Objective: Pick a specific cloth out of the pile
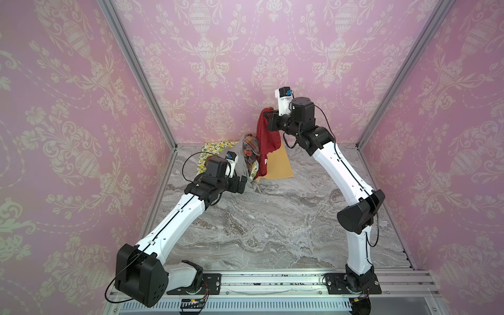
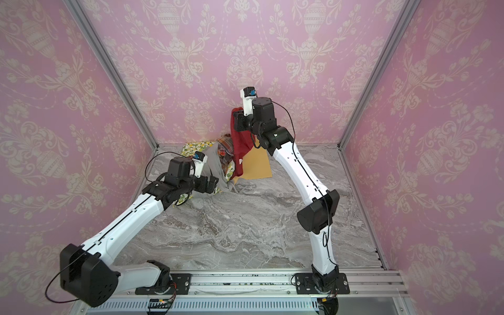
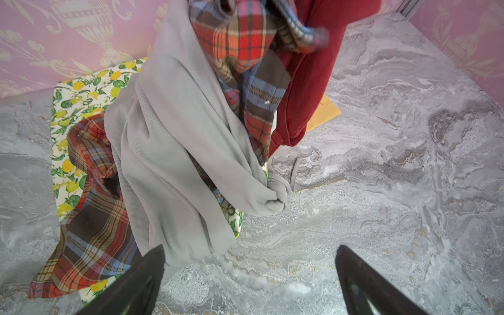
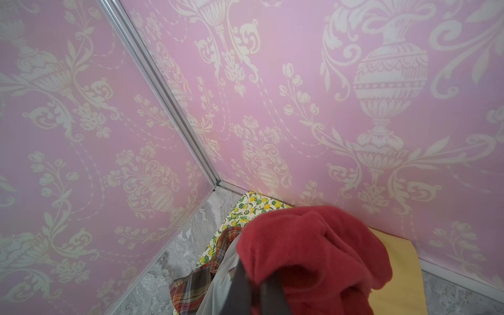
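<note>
At the back wall, right gripper [image 1: 266, 114]: closed on the top of the cloth and held high above the table. In the right wrist view its dark fingers [image 4: 241, 278] pinch a bunched fold.
The cloth [image 1: 268, 147]: dark red, hanging lengthwise from that grip. Its lower end is down at the pile's edge, over the yellow cloth; whether it touches, I cannot tell.
Left gripper [image 1: 242, 184]: jaws wide apart and empty, well above the table just beside the near end of the grey garment.
The pile [image 1: 234, 163]: the grey garment [image 3: 169, 136] and plaid cloth [image 3: 240, 41] rise in a ridge against the red fabric. The lemon-print cloth [image 3: 81, 92] lies flat beneath, and the yellow cloth [image 1: 278, 167] lies flat on the far side.
Done: the right cloth is chosen, gripped and mostly lifted.
Left to do: probably freeing the lower end from the plaid and grey folds, which may be snagged, then carrying it clear and setting it apart.
Containers: none in view, no bin, tray or basket; only the marble table [image 1: 272, 223].
</note>
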Action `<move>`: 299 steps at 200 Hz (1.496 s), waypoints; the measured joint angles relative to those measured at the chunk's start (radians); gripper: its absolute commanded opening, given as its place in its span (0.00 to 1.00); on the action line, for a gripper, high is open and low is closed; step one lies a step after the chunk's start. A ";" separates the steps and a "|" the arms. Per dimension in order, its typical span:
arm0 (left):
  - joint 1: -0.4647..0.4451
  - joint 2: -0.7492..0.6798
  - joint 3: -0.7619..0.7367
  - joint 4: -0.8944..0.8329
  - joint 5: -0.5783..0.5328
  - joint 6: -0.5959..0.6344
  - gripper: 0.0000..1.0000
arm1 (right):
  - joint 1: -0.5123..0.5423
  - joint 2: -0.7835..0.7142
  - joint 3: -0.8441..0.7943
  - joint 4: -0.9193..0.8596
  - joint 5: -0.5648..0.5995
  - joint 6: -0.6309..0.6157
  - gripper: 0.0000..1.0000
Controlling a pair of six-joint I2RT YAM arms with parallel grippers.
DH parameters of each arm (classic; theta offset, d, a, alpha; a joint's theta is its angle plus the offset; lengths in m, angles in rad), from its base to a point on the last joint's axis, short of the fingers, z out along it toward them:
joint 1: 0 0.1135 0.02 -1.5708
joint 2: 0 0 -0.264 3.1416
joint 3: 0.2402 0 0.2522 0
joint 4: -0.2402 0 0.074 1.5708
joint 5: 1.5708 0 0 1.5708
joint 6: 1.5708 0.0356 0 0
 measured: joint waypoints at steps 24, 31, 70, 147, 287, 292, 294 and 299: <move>-0.005 -0.023 0.009 0.045 -0.002 -0.021 0.99 | 0.019 -0.002 0.011 0.006 -0.003 -0.015 0.00; -0.011 -0.026 0.010 0.065 -0.002 -0.026 0.99 | 0.024 -0.003 0.011 0.006 -0.003 -0.021 0.00; -0.086 -0.003 0.034 0.161 0.003 -0.025 0.99 | 0.036 -0.055 -0.039 0.007 -0.002 -0.033 0.00; -0.112 0.217 0.230 0.367 0.027 0.053 0.99 | 0.040 -0.274 -0.190 0.081 -0.002 -0.036 0.00; -0.151 0.593 0.527 0.682 0.312 -0.068 0.00 | -0.075 -0.573 -0.671 0.239 0.035 0.013 0.00; -0.150 0.593 0.540 0.677 0.315 -0.075 0.00 | -0.090 -0.594 -0.707 0.251 0.035 0.022 0.00; -0.150 0.593 0.545 0.675 0.317 -0.077 0.00 | -0.095 -0.602 -0.719 0.253 0.035 0.024 0.00; -0.151 0.593 0.560 0.669 0.321 -0.086 0.00 | -0.108 -0.620 -0.751 0.264 0.035 0.029 0.00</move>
